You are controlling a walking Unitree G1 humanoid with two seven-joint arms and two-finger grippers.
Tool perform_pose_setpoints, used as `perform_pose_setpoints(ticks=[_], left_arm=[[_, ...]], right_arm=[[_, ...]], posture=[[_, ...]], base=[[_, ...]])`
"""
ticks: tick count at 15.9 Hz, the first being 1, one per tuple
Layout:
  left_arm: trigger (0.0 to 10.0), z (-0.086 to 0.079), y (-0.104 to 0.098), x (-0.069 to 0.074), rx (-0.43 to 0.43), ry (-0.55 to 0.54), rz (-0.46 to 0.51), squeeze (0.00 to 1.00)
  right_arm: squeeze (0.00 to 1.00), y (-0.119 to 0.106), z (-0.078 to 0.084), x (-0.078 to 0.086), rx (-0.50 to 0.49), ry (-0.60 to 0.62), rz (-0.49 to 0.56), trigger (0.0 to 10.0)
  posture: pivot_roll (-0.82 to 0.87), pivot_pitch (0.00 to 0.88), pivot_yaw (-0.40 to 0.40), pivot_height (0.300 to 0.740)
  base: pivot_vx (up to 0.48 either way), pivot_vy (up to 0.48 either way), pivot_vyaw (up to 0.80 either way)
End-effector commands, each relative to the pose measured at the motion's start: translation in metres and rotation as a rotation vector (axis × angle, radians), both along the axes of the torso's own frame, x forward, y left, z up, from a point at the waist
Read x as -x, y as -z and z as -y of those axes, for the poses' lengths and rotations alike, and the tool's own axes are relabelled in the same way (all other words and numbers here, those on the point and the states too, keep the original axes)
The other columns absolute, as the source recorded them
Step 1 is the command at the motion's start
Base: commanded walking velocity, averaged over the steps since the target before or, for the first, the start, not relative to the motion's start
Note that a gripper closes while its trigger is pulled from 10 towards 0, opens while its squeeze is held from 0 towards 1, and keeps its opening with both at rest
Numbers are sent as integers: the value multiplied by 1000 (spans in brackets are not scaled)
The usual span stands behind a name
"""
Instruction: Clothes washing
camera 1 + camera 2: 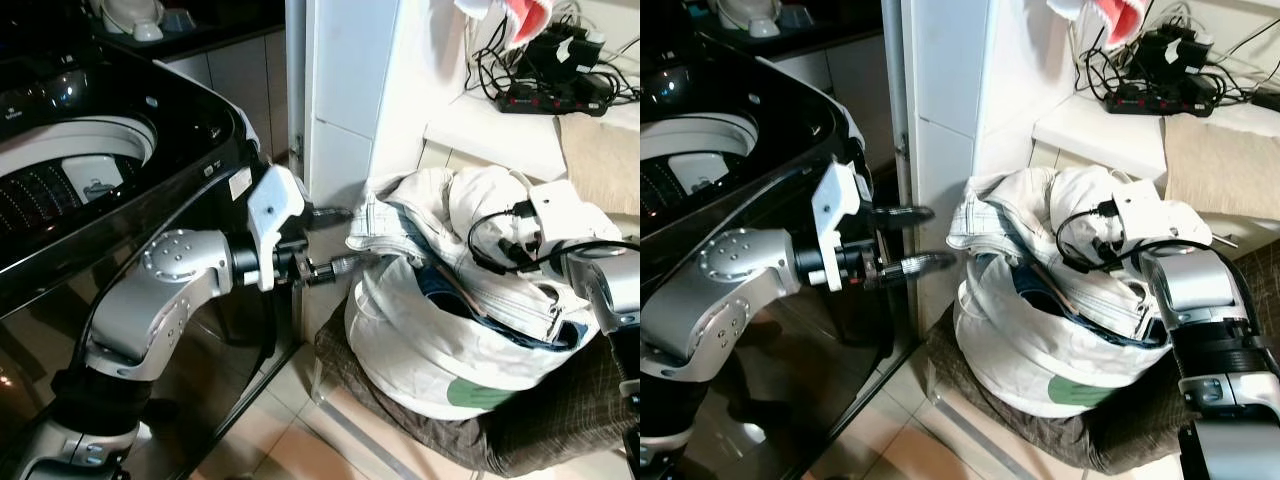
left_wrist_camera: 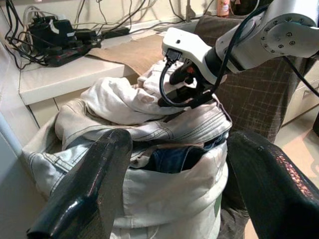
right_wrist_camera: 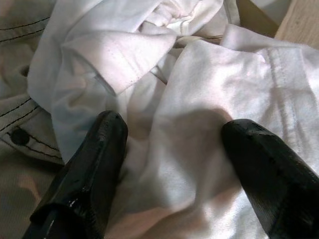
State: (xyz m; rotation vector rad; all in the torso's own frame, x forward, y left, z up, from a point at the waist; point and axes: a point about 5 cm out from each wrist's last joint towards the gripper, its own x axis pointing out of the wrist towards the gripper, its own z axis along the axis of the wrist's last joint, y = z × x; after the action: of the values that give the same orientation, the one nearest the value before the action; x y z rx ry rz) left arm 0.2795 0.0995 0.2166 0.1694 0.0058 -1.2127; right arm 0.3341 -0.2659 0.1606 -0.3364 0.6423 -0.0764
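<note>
A white laundry bag (image 1: 420,360) stuffed with clothes sits on a brown plaid seat (image 1: 560,420). On top lie a white denim garment (image 1: 400,215) and other white cloth (image 3: 199,74); blue jeans (image 2: 174,157) show inside. My left gripper (image 1: 350,238) is open and reaches sideways to the bag's left edge, its fingers (image 2: 89,194) just short of the white denim. My right gripper (image 3: 169,154) is open and points down onto the white cloth at the top right of the pile, its wrist (image 1: 560,215) above it. The black top-loading washer (image 1: 200,130) stands at left, its drum (image 1: 70,170) open.
A white pillar (image 1: 340,90) stands between washer and bag. Behind the bag, a white ledge (image 1: 480,130) carries a power strip with tangled cables (image 1: 545,95) and a tan cloth (image 1: 600,150). Pale tile floor (image 1: 290,440) shows below my left arm.
</note>
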Motion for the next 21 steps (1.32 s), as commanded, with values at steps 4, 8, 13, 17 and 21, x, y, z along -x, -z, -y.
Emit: perform_pose_setpoints(ticks=[4,8,13,17,21], left_arm=[[10000,1,1,5,-18,3,-25,0],[10000,-1,2,5,-25,-5,-31,0],[10000,-1,3,7,-35,3,-38,0],[10000,-1,3,5,-39,1,-39,0],[10000,-3,3,4,-44,-12,-37,0]], right_arm=[[0,10,7,5,0,30,-58,0],[0,11,6,5,-6,19,-57,0],[0,13,6,6,-14,8,-69,0],[0,12,7,5,-21,11,-64,0],[0,7,10,6,-16,21,-52,0]], posture=[[-24,0,-1,740],[-24,0,-3,740],[-27,0,0,740],[-28,0,1,740],[-30,0,3,740]], base=[[0,0,0],[0,0,0],[0,0,0],[0,0,0],[0,0,0]])
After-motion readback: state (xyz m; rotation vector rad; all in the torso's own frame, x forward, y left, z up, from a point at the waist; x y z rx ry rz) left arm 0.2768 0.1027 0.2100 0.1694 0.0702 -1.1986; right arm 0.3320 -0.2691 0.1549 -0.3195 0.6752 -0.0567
